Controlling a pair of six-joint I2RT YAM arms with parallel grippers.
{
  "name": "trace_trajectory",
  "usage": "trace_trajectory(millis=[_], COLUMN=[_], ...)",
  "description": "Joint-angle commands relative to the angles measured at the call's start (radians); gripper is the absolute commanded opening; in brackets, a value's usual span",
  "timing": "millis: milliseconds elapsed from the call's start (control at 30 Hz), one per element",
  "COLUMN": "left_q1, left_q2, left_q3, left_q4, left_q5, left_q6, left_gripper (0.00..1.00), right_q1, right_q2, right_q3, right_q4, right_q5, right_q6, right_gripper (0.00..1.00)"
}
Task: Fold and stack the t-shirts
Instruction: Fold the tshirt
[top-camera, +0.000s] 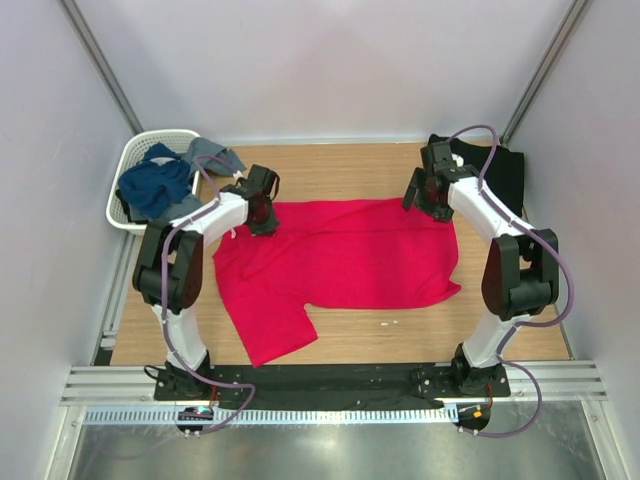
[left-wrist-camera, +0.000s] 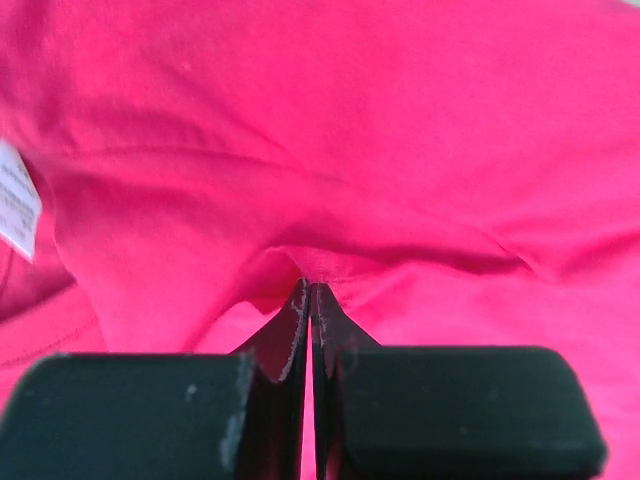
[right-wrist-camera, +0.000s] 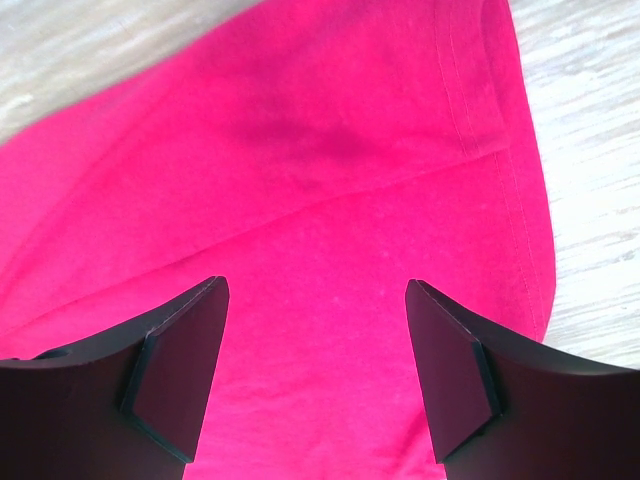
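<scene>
The red t-shirt (top-camera: 350, 260) lies spread across the middle of the wooden table, one sleeve trailing toward the near left. At its far left corner my left gripper (top-camera: 263, 220) is shut on a pinch of the red cloth; in the left wrist view the red t-shirt (left-wrist-camera: 350, 130) puckers up into the closed tips of the left gripper (left-wrist-camera: 308, 287). My right gripper (top-camera: 425, 203) hangs open over the far right corner, and the right wrist view shows the right gripper (right-wrist-camera: 315, 300) with flat red t-shirt (right-wrist-camera: 330, 180) between its fingers, hem at the right. The black t-shirt (top-camera: 503, 172) lies at the back right.
A white lattice basket (top-camera: 128, 165) at the back left holds blue and grey clothes. A white label (left-wrist-camera: 15, 210) shows on the red cloth. Bare wooden table (top-camera: 440, 325) runs along the near side. Walls close in on three sides.
</scene>
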Motion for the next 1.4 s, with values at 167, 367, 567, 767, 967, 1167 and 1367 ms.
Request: trace_trajectory(millis=[167,367,567,767,967,1167,1367], left_q1=[-0.068,-0.134,-0.217,-0.271,-0.308,-0.346,-0.293], left_q2=[-0.126,-0.148,-0.185,-0.168,-0.165,-0.256,-0.303], left_q3=[-0.044,-0.084,-0.110,-0.092,-0.046,-0.023,-0.046], left_q4=[0.012,0.011,0.001,-0.043,-0.112,-0.166,-0.233], left_q5=[0.017,-0.003,-0.049,-0.073,-0.095,-0.098,-0.231], left_q6=[-0.064,-0.122,-0.188,-0.199,-0.169,-0.129,-0.135], left_gripper=[0.01,0.01,0.01,0.02,0.34,0.59,0.63], right_q1=[0.003,0.003,0.001,0.000,-0.005,-0.011,-0.029], right_q2=[-0.033,-0.047,-0.073,-0.082,-0.103,-0.137,-0.183], right_q3=[-0.052,-0.089,-0.130,-0.170,-0.201,-0.221,-0.271], right_q4=[-0.001,-0.001,-0.001,-0.001,0.000,-0.001,-0.013], right_q5=[0.015,0.044,0.067,0.081,0.090,0.087,0.066], right_q6=[0.019,0.020,0.009,-0.001,-0.006,-0.006,0.017], right_gripper=[0.78,0.78,0.78,0.78,0.78,0.78,0.79])
